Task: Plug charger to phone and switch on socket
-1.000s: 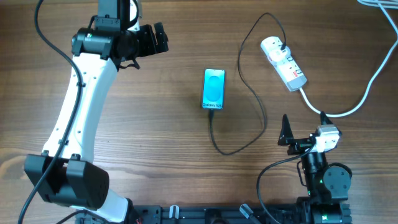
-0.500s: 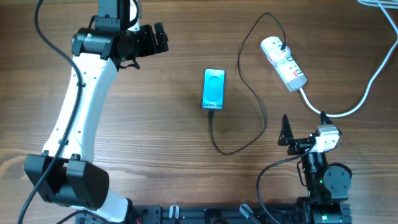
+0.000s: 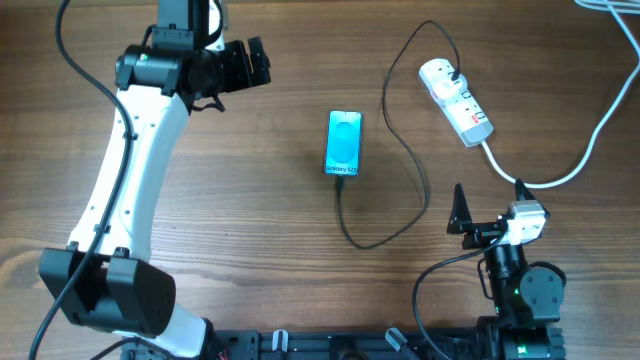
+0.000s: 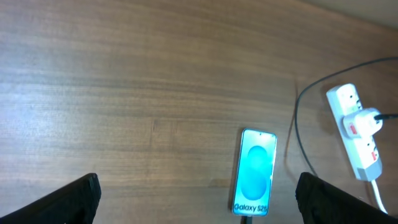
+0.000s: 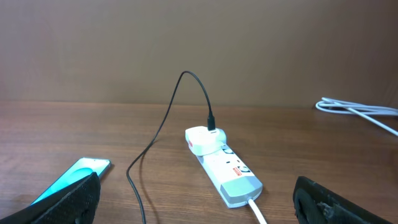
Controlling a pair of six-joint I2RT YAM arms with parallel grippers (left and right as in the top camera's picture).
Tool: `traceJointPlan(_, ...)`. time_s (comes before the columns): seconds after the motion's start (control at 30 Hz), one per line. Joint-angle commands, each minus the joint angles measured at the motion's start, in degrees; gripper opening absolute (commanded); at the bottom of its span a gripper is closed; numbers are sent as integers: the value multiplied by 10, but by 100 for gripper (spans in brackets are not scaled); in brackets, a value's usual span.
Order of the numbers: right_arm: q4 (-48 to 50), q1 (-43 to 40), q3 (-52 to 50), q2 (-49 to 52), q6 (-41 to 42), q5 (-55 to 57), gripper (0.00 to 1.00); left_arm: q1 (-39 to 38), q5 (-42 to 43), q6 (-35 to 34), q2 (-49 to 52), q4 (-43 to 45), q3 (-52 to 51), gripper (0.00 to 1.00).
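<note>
The phone (image 3: 343,142) lies flat mid-table, teal screen up, "Galaxy S25" at its near end. The charger's thin black cable (image 3: 421,190) runs from that near end, loops right and back, and ends at a white adapter seated in the far end of the white socket strip (image 3: 457,101). My left gripper (image 3: 246,62) is open and empty, hovering at the far left, well apart from the phone (image 4: 254,171). My right gripper (image 3: 490,193) is open and empty near the front right, facing the socket (image 5: 225,165); the phone (image 5: 78,173) and cable (image 5: 155,137) show to its left.
The socket's thick white cord (image 3: 590,150) curves off the strip's near end toward the right edge and back corner; it also shows in the right wrist view (image 5: 357,110). The socket (image 4: 355,140) and cable (image 4: 297,127) lie right of the phone in the left wrist view.
</note>
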Motion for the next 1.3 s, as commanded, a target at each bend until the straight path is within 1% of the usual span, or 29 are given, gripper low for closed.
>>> traceJointPlan(0.0, 0, 1, -1, -8, -5, 6, 100, -3, -6, -5, -39, -37, -6, 100)
traceJointPlan(0.13, 0, 1, -1, -8, -5, 6, 100, -3, -50, -5, -90, -36, -65, 100)
traceJointPlan(0.27, 0, 1, -1, -8, -5, 6, 100, -3, -50, -2, -157, 19, -179, 100)
traceJointPlan(0.37, 0, 1, -1, -8, -5, 6, 100, -3, -53, 1, -208, 8, -251, 100)
traceJointPlan(0.5, 0, 1, -1, -8, -5, 6, 100, -2, -64, 2, -281, -33, -289, 100)
traceJointPlan(0.6, 0, 1, -1, -8, -5, 6, 100, -2, -68, 2, -338, -35, -321, 100)
traceJointPlan(0.7, 0, 1, -1, -8, -5, 6, 100, -2, -68, 8, -411, -19, -396, 100)
traceJointPlan(0.8, 0, 1, -1, -8, -5, 6, 100, -2, -65, 50, -480, 48, -484, 100)
traceJointPlan(0.87, 0, 1, -1, -8, -5, 6, 100, -2, -60, 61, -531, 98, -537, 100)
traceJointPlan(1.03, 0, 1, -1, -8, -5, 6, 100, 1, -60, 63, -642, 217, -642, 100)
traceJointPlan(1.13, 0, 1, -1, -8, -5, 6, 100, 21, -57, 64, -691, 261, -686, 100)
traceJointPlan(1.27, 0, 1, -1, -8, -5, 6, 100, 58, 25, 157, -727, 285, -720, 100)
